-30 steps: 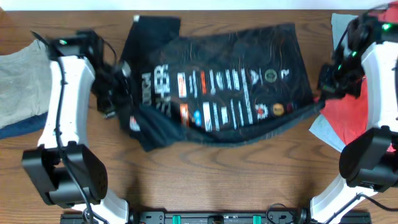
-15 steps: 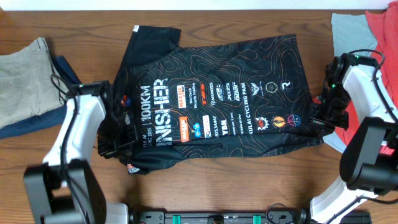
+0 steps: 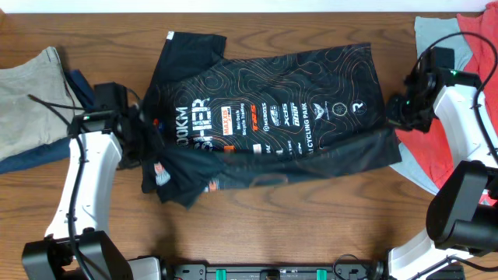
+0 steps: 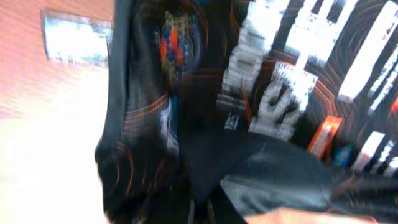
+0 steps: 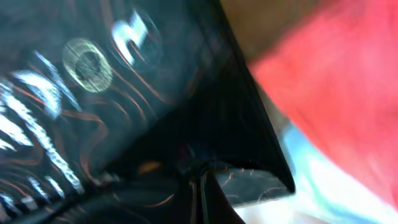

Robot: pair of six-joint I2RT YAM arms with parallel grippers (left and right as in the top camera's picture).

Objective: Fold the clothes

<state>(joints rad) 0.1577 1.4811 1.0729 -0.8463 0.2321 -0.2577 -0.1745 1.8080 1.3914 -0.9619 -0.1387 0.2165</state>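
The black jersey (image 3: 296, 85) with thin orange contour lines and white lettering lies spread across the middle of the table. Its near strip is folded up over the lower logos. My left gripper (image 3: 144, 128) is shut on the jersey's left edge, and the cloth bunches below it. In the left wrist view the jersey (image 4: 280, 93) fills the frame above the jaws (image 4: 199, 208). My right gripper (image 3: 397, 117) is shut on the jersey's right edge. In the right wrist view the dark cloth (image 5: 93, 81) is pinched between the fingers (image 5: 199, 186).
A folded beige garment (image 3: 31, 93) on a dark blue one (image 3: 74, 82) lies at the left edge. A red garment (image 3: 459, 117) and a pale grey-blue one (image 3: 436, 35) lie at the right, under the right arm; the red one also shows in the right wrist view (image 5: 336, 81).
The jersey was laid flat, then both grippers moved up with the near hem. The near strip now covers the lower rows of logos.
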